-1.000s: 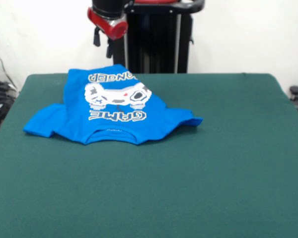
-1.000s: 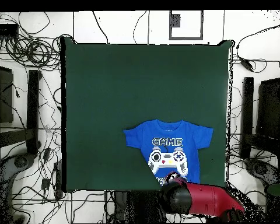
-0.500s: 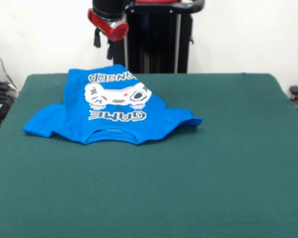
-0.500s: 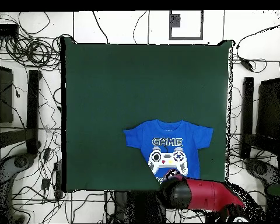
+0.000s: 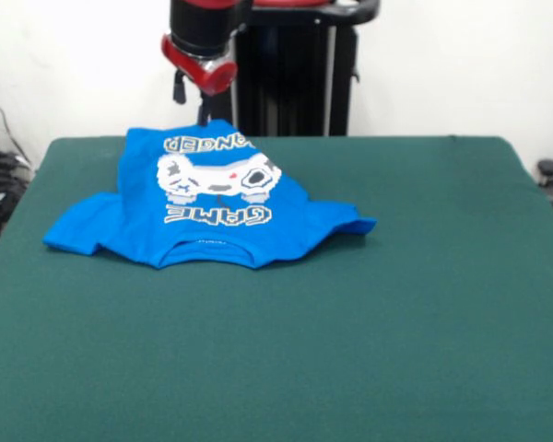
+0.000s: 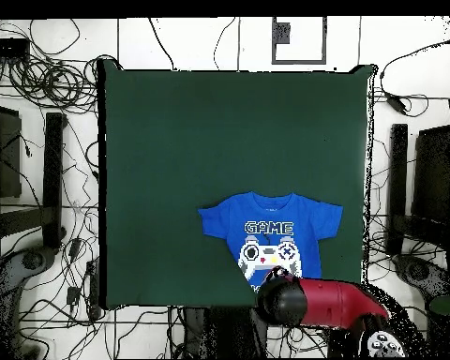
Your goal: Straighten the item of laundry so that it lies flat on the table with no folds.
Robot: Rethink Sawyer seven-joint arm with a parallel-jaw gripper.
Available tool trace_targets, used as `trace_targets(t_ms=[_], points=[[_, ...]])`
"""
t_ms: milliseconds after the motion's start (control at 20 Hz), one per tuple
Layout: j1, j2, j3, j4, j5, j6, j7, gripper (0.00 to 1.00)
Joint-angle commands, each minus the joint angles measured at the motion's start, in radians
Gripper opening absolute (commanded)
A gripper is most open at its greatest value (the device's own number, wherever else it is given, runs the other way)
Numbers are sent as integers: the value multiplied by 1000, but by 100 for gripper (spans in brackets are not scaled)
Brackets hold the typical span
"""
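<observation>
The room is the biggest thing here: a white wall (image 5: pixel 461 64) stands behind the far side of the front view, and in the overhead view a pale floor (image 6: pixel 201 42) runs round everything, strewn with black cables (image 6: pixel 41 80) and dark stands (image 6: pixel 52 178) at either side.

Next comes the surface (image 5: pixel 369 304), a wide dark green felt-like top, far broader than what lies on it; most of it is bare.

My black pedestal (image 5: pixel 295 69) rises at its far edge, and my red and black arm (image 6: pixel 327 305) reaches across that edge in the overhead view.

The item of laundry (image 5: pixel 207 198) lies at the far left part of the surface in the front view, close against the far edge. It is bright blue, print side up, with the white and grey controller and the lettering showing. Both sleeves are spread to the sides, and the right sleeve ends in a rumpled point. The hem end at the far side sits raised and folded, so the shirt is not flat.

My end effector (image 5: pixel 191 87) hangs above that far hem, dark tips pointing down; I cannot tell how far open it is, and it has hold of nothing that I can see.

Against the earlier pictures, the shirt has not moved at all. My arm has swung a little in the overhead view, and in the front view my end effector sits slightly lower, nearer the hem
</observation>
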Motion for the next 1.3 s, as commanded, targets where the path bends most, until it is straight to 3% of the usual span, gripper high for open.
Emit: trace_targets(t_ms=[50, 450, 900, 1300], points=[[44, 79, 94, -86, 16, -21, 13, 100], [61, 110, 85, -104, 18, -59, 41, 100], [126, 154, 46, -189, 60, 63, 68, 100], [148, 204, 35, -243, 82, 71, 67, 100]])
